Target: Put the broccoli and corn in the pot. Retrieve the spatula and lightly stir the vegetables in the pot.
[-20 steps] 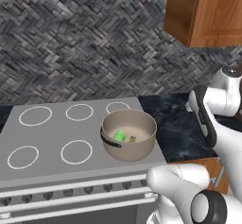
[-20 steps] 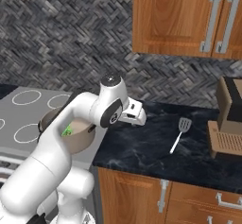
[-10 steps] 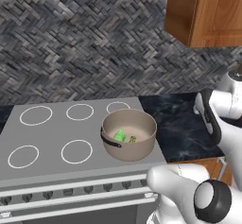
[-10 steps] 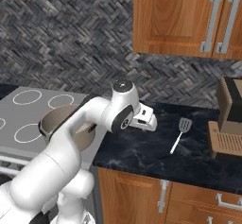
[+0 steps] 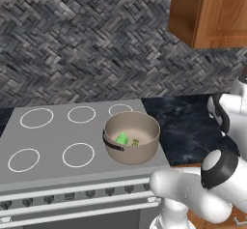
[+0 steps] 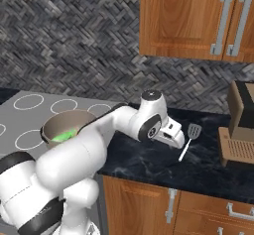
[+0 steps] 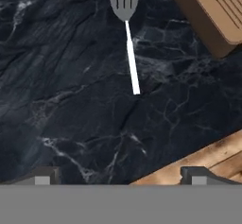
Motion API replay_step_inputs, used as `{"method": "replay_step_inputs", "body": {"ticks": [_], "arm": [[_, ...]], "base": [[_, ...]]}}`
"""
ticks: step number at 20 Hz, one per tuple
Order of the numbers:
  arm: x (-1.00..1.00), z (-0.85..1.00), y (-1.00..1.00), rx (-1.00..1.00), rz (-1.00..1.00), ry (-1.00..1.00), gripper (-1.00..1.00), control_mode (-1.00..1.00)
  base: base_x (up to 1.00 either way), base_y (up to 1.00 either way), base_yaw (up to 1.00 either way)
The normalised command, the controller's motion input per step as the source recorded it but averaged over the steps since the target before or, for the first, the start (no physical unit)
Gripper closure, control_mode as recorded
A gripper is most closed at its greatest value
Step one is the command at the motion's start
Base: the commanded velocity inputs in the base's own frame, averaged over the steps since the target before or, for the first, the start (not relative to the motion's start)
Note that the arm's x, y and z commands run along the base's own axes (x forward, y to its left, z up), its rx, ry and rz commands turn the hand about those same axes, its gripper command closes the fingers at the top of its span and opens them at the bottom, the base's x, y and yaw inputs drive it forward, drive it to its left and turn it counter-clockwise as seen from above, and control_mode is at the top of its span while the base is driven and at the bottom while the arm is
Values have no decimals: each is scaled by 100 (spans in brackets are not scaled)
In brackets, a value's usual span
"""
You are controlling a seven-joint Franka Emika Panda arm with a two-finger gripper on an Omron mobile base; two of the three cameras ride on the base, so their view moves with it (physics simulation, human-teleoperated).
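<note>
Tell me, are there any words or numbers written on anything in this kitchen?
No, there are none to read.
The stove has plain white rings and a row of knobs, with no marks that can be made out.
The pot, the spatula, the cabinets and the coffee machine are all bare.

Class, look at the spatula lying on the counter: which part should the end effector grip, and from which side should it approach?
Grip the spatula on its thin white handle, coming straight down from above. It lies flat on the dark counter, so only a top-down pinch across the slim handle fits; the slotted grey blade is wider and flatter.
</note>
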Motion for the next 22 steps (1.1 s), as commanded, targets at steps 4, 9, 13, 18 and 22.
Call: {"method": "replay_step_inputs", "body": {"ticks": [4, 9, 13, 18, 22], "arm": [[25, -44, -32, 1, -6, 0, -100, -100], [29, -40, -27, 0, -1, 0, -100, -100], [35, -36, -32, 1, 0, 2, -100, -100], [33, -35, -25, 6, 0, 2, -100, -100], [42, -28, -22, 6, 0, 4, -100, -100]], "base": [[0, 0, 0], [0, 0, 0], [0, 0, 0], [0, 0, 0], [0, 0, 0]]}}
